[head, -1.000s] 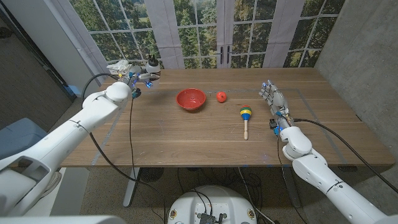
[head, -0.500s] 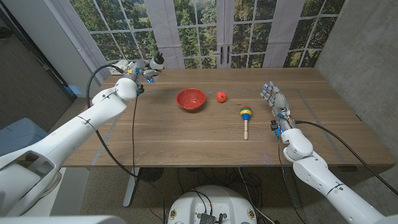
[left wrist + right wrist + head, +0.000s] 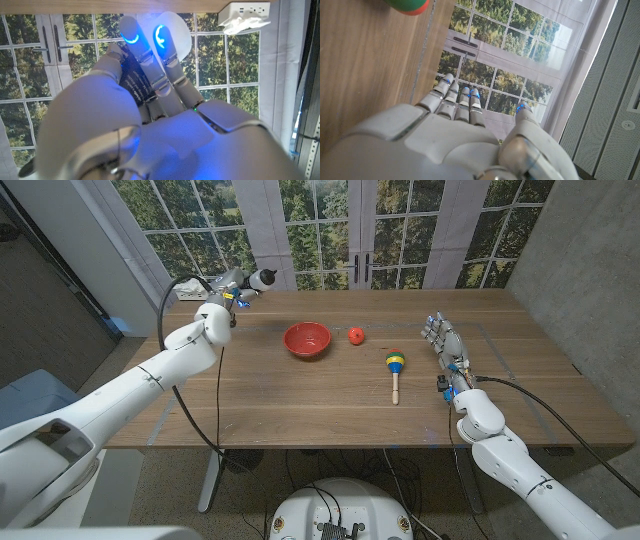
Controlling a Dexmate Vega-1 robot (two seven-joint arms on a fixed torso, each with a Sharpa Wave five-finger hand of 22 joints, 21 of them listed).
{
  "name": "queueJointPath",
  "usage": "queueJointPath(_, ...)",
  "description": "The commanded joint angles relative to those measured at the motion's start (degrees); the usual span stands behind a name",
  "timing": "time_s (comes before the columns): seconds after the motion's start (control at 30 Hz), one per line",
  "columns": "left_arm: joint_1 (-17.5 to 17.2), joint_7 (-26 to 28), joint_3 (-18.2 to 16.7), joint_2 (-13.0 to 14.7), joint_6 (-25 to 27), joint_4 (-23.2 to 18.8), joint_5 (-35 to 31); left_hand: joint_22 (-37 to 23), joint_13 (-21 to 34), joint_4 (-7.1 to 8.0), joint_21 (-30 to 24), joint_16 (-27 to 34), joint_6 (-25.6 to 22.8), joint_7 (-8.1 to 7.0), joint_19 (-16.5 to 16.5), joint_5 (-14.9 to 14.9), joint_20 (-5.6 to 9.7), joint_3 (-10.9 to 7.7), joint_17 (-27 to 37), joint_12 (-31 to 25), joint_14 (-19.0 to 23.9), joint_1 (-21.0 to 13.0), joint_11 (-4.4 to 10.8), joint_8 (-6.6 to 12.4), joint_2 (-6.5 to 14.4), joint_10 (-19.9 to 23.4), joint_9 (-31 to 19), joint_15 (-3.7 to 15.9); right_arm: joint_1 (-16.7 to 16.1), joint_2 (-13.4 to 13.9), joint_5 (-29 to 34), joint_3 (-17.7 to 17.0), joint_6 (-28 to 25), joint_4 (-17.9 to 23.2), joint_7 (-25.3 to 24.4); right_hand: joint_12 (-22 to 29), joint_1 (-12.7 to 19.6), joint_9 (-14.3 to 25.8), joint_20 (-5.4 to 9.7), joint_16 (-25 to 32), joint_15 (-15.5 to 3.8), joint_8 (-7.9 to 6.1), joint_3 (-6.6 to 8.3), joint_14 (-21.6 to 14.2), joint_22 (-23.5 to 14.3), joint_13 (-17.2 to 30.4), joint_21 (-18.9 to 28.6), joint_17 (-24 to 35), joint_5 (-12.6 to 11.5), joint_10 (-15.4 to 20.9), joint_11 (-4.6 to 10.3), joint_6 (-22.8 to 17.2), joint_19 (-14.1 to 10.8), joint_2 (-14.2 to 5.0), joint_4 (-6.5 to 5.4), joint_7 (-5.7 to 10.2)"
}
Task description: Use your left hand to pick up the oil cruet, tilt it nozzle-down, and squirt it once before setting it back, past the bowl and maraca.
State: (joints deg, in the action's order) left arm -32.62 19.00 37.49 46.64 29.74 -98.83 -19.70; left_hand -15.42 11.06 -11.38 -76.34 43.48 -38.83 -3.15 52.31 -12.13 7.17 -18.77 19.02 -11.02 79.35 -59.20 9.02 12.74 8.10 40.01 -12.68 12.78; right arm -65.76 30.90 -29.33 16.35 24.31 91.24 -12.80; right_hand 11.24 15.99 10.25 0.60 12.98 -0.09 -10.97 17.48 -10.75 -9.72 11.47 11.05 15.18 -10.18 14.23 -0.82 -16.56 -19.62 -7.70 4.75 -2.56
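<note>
My left hand [image 3: 232, 288] grips the oil cruet [image 3: 262, 279] and holds it in the air above the table's far left corner. The cruet is tipped sideways, its dark end pointing toward the middle of the table. In the left wrist view my fingers [image 3: 150, 75] wrap around the dark labelled cruet [image 3: 131, 82]. The red bowl [image 3: 307, 339] sits at the table's centre back, with the maraca [image 3: 396, 368] to its right and nearer me. My right hand [image 3: 443, 342] stands at the right side of the table, fingers apart and holding nothing.
A small red tomato [image 3: 356, 335] lies between the bowl and the maraca. The wooden table [image 3: 300, 405] has bare room across its near half. A curtain printed with glass doors hangs behind the far edge. The maraca's head [image 3: 407, 5] lies close to my right hand [image 3: 465, 135].
My left hand has carried the cruet up and toward the middle of the table, tipping it from upright to sideways. The right hand has stayed in place.
</note>
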Motion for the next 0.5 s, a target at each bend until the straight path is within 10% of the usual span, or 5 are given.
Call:
queueJointPath(0.03,2.1,-0.3,5.3,-1.1,5.9,-0.2,-15.9,0.0,0.2,2.59,-0.6,-0.1,-0.5,-0.49,-0.4,0.3,4.82,-3.09,0.1,-0.2,-0.2,0.4,2.93,0.03,0.5,2.9,-0.1,0.25,-0.3,-0.1,-0.4,-0.3,0.8,-0.4,0.5,0.2,-0.5,0.2,-0.15,0.4,0.10,-0.07,0.19,-0.2,-0.2,0.0,0.2,0.1,-0.1,0.0,-0.29,0.0,-0.1,0.06,0.40,-0.26)
queueJointPath(0.5,3.6,-3.3,9.2,-2.5,8.8,1.5,-30.0,0.7,0.2,2.50,-1.2,-0.2,-1.6,-2.10,-0.9,0.6,4.79,-3.68,0.0,0.1,-0.3,0.9,3.18,0.37,0.4,2.3,-0.1,0.25,-0.4,0.0,-0.7,-0.5,1.1,-0.7,1.0,0.1,-0.6,0.2,-0.17,0.4,0.13,-0.07,0.16,-0.2,-0.2,0.0,0.2,0.1,-0.1,0.0,-0.27,-0.1,-0.1,0.06,0.49,-0.32)
